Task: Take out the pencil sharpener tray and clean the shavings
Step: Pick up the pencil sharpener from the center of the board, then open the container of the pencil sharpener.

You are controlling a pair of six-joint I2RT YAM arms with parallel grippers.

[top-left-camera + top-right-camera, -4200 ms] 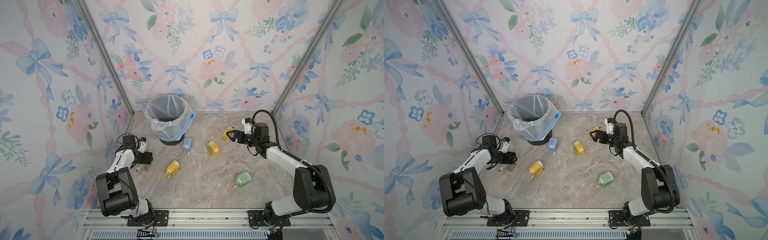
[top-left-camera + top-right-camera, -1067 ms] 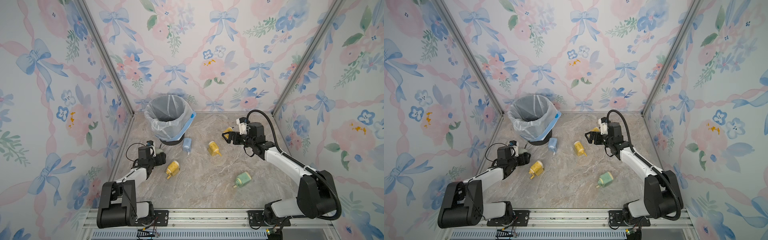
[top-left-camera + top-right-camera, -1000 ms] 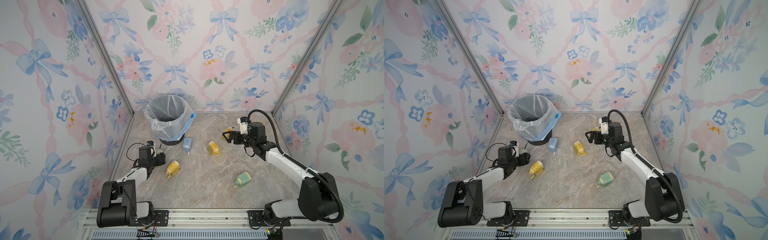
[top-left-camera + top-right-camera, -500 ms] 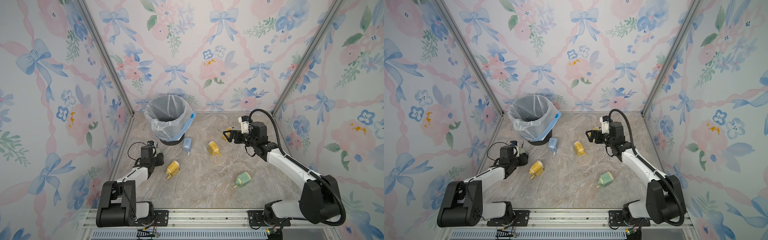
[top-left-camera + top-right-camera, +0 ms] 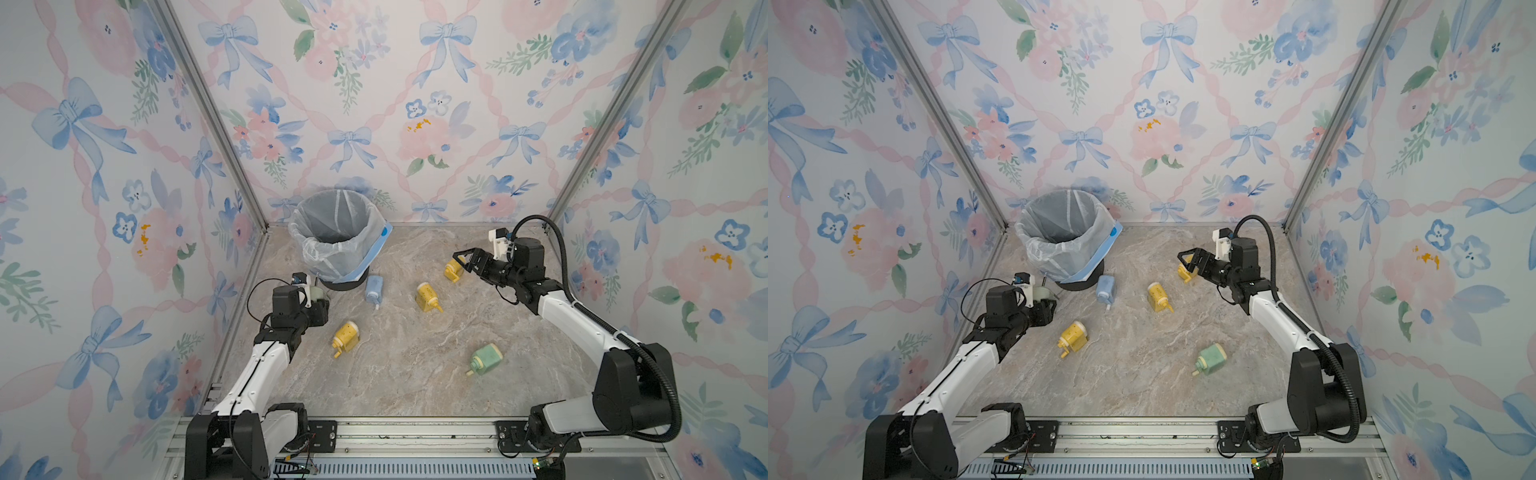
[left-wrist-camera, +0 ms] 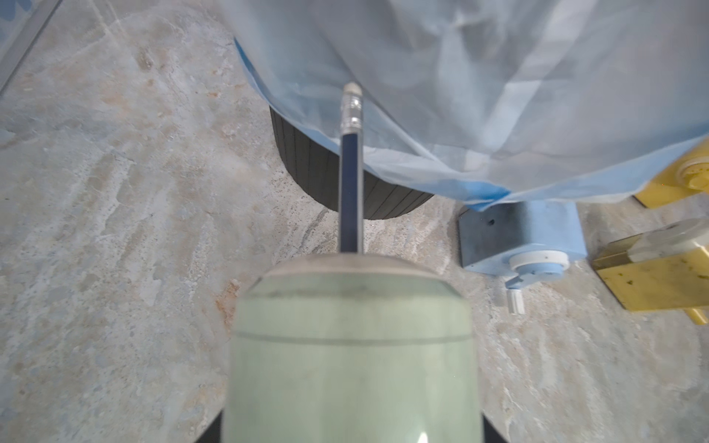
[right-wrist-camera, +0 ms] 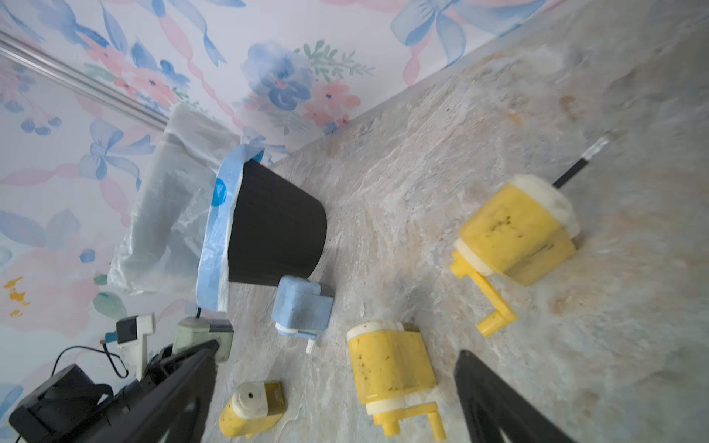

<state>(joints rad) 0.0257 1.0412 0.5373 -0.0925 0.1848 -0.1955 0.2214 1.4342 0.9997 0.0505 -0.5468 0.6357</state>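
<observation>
My left gripper [image 5: 319, 308] [image 5: 1045, 309] [image 6: 351, 422] is shut on a pale green pencil sharpener [image 5: 320, 294] [image 5: 1042, 295] [image 6: 351, 345]. A dark pencil [image 6: 351, 184] sticks out of it toward the bin's base. The left wrist view does not show the tray apart from the body, and no shavings are in view. My right gripper [image 5: 467, 259] [image 5: 1187, 259] [image 7: 337, 349] is open and holds nothing. It hangs beside a yellow sharpener [image 5: 453, 270] [image 5: 1185, 272] at the back right.
A lined trash bin [image 5: 338, 232] [image 5: 1065, 232] stands at the back left. A blue sharpener [image 5: 374, 289] [image 5: 1105, 291], two more yellow ones [image 5: 428, 296] [image 5: 345, 334] and another green one [image 5: 485, 358] lie scattered on the marble floor.
My left arm has risen a little and moved slightly toward the bin with the green sharpener, and its jaws have narrowed in the last second. The right gripper has drifted slightly back.
</observation>
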